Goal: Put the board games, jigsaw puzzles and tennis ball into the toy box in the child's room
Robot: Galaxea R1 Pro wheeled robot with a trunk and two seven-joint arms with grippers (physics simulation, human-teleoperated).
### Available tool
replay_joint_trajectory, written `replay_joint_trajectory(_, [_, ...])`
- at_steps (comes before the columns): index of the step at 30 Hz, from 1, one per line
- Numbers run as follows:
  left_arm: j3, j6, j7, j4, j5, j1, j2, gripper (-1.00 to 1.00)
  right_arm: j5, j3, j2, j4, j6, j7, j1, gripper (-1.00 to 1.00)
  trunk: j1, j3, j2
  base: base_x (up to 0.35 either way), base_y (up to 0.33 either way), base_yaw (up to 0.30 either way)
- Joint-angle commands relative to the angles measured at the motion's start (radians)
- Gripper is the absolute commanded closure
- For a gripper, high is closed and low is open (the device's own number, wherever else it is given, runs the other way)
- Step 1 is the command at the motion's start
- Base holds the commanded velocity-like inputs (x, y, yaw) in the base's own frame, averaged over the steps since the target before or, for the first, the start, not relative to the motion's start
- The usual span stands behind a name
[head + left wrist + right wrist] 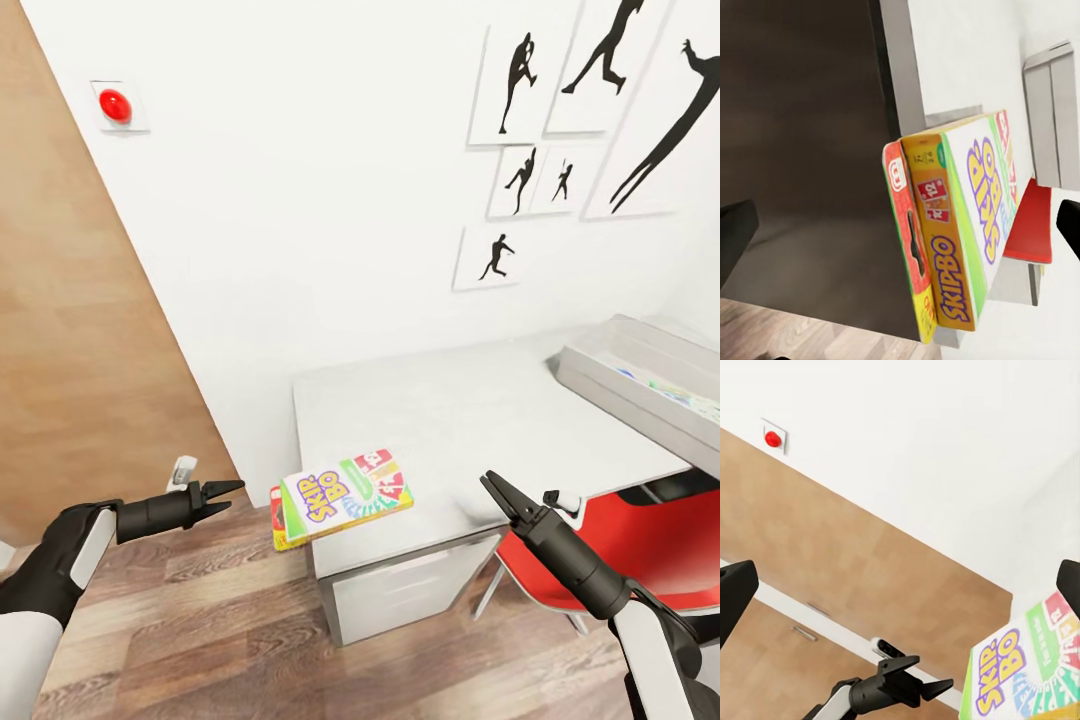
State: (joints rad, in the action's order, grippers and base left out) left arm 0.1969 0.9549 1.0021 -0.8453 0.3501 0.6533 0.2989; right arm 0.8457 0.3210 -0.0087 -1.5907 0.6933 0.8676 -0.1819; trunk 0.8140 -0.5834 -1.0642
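One board game lies on the front left corner of the grey table point(450, 420), overhanging its edge. It is a Skip-Bo box point(345, 490) point(975, 217) point(1020, 675) with a red and yellow backing point(277, 520) point(907, 247). My left gripper point(228, 495) point(922, 686) hovers open just left of the game, level with it and not touching. My right gripper point(495, 490) stands open over the table's front edge, right of the game. The toy box point(640, 385) rests at the table's far right, with flat coloured things inside.
A red chair point(640, 540) is tucked under the table on the right. A white wall with black silhouette pictures point(520, 80) and a red button point(115, 105) stands behind. A wood panel point(70, 330) lies to the left, and plank floor point(230, 630) below.
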Motion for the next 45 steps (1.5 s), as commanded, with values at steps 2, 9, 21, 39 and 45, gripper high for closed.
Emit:
replay_joint_trajectory(2, [0.001,0.004,0.002,0.0,0.0,0.0,-0.001,-1.0,0.005,0.001,0.0,0.0,0.006,0.001,-0.001,-1.0,0.008,-0.007,-0.015,0.0,0.0,0.0])
replay_joint_trajectory(9, [-0.001,0.005,0.004,0.0,0.0,0.001,-0.001,-1.0,0.006,0.0,0.001,0.0,0.006,-0.001,-0.001,-1.0,0.015,-0.013,-0.029,0.0,0.0,0.0])
replay_joint_trajectory(21, [-0.004,0.005,0.005,0.0,0.0,0.0,-0.003,-1.0,0.007,-0.002,0.001,0.0,0.014,-0.005,-0.001,-1.0,0.015,-0.013,-0.029,-0.027,-0.042,0.0])
replay_joint_trajectory(39, [-0.005,0.005,0.006,0.0,0.001,0.001,-0.001,-1.0,0.003,-0.001,-0.001,0.0,0.069,-0.01,-0.002,-1.0,0.015,-0.013,-0.029,-0.042,-0.152,0.0])
replay_joint_trajectory(45, [-0.005,0.005,0.006,0.0,0.001,0.0,-0.001,-1.0,0.003,0.0,-0.001,0.0,0.07,-0.01,-0.002,-1.0,0.015,-0.013,-0.029,0.0,-0.051,0.0])
